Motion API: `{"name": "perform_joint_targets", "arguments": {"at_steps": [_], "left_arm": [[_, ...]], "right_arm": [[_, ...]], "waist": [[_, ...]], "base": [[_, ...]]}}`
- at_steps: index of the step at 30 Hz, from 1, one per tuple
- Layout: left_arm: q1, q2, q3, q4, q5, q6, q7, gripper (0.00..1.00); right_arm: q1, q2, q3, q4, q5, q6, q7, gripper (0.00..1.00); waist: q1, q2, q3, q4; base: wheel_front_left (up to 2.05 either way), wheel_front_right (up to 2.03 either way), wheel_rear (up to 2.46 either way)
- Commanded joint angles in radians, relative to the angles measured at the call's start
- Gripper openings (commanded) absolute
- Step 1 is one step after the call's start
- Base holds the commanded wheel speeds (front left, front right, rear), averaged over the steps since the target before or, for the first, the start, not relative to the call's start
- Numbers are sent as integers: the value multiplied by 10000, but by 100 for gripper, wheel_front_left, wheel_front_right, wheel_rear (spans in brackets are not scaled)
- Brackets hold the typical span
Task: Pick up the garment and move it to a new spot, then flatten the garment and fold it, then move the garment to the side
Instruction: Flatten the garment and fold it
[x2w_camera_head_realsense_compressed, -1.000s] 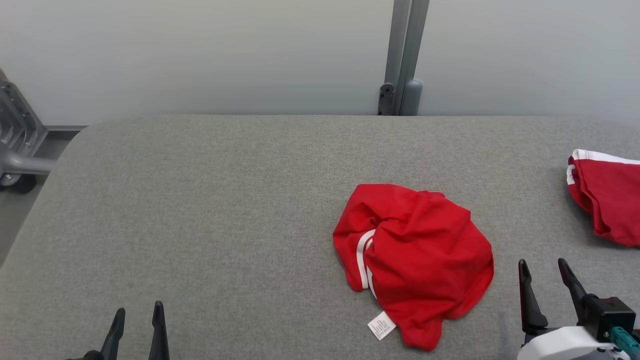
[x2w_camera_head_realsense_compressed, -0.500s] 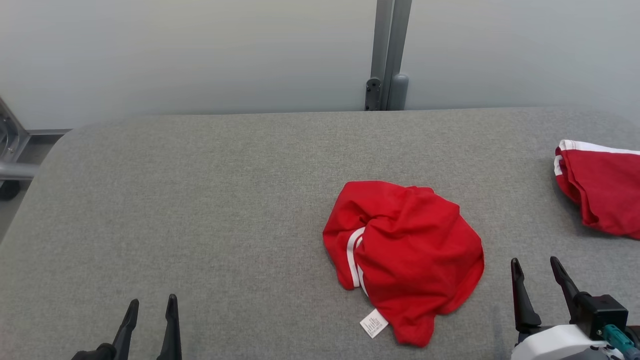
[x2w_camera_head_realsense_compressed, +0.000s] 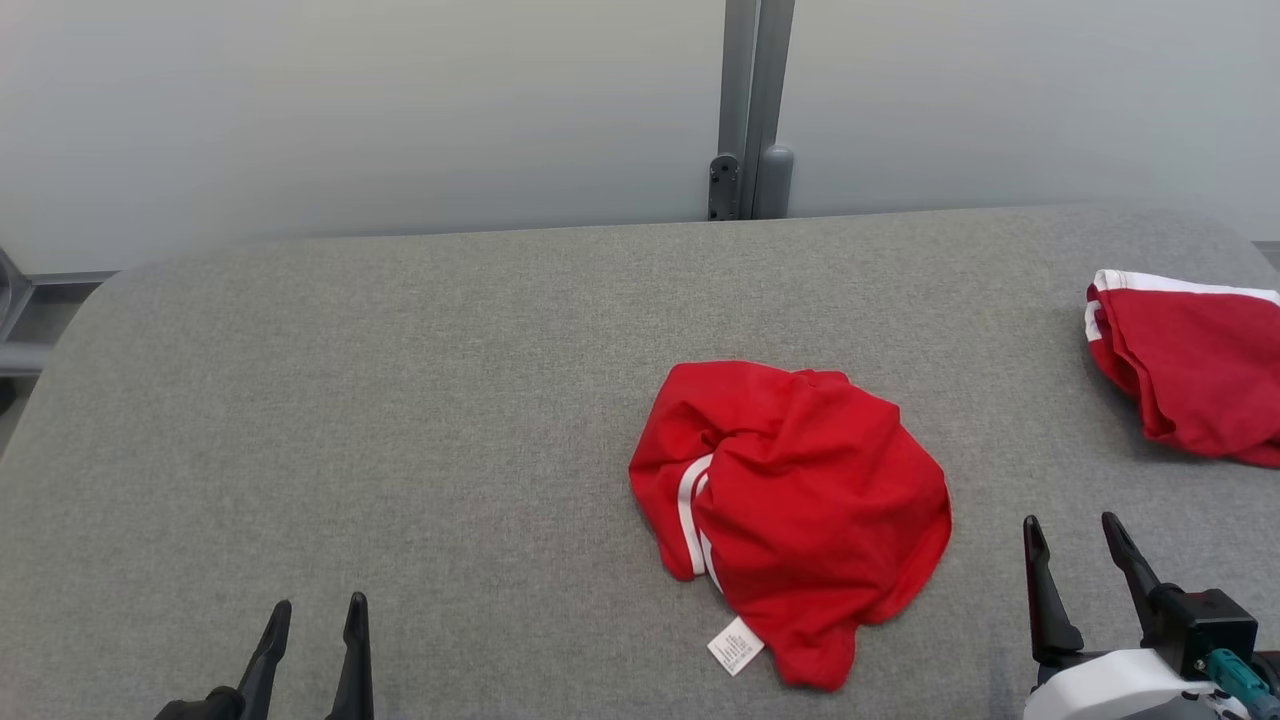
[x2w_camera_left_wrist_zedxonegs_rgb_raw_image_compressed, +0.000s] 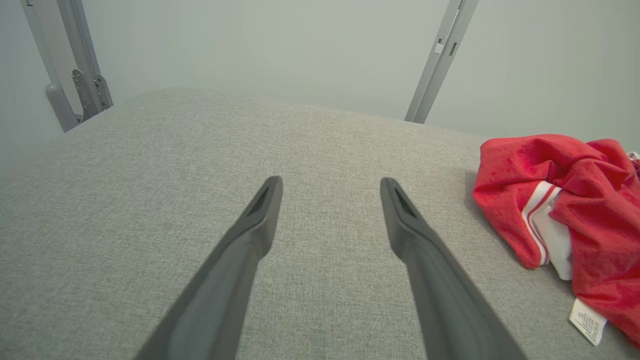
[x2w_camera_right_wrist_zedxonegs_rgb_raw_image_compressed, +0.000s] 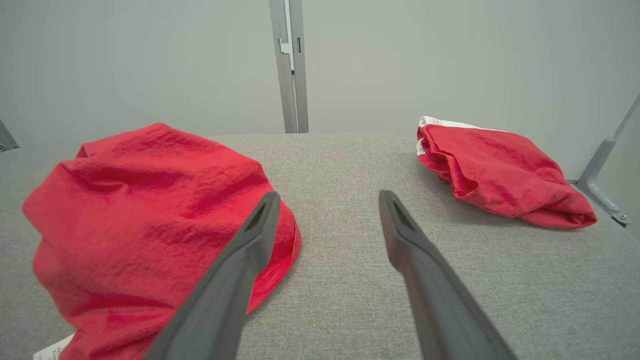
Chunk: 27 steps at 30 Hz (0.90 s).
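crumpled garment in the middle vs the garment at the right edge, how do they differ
The crumpled garment is bunched into a rounded heap; the garment at the right edge lies flatter, seemingly folded. The crumpled garment shows a white label at its near edge; the garment at the right edge shows none. Both are red with white trim, lying on the grey table.

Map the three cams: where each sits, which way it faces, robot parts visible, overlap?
Head view: on the head, facing forward and down at the grey fabric table; open left claw lower left, open right claw lower right.
Left wrist view: along the left claw's dark fingers, across the table; crumpled red white-striped garment at right.
Right wrist view: along the right claw's fingers, between that garment and a second red white-trimmed garment.
Shared: all see the crumpled garment.
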<state>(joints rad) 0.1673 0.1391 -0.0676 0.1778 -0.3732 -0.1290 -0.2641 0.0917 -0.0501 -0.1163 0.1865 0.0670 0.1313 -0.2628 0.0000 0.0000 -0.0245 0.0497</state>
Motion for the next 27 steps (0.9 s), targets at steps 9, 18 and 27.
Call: {"name": "perform_joint_targets", "arguments": {"at_steps": [9, 18, 27], "left_arm": [[-165, 27, -86, 59, -52, -30, 2, 100], [-354, 6, -267, -176, 86, -30, 2, 100], [-1104, -98, -2818, -649, -551, -30, 3, 100]], "right_arm": [[-62, -20, 21, -1, -70, -10, -25, 100], [-116, -20, 35, -30, -85, -10, -25, 100], [-265, -20, 93, -93, -119, -10, -25, 100]], "waist": [[0, 0, -76, 40], [0, 0, 3, -5], [0, 0, 201, -401]], "base": [[0, 0, 0], [0, 0, 0], [0, 0, 0]]}}
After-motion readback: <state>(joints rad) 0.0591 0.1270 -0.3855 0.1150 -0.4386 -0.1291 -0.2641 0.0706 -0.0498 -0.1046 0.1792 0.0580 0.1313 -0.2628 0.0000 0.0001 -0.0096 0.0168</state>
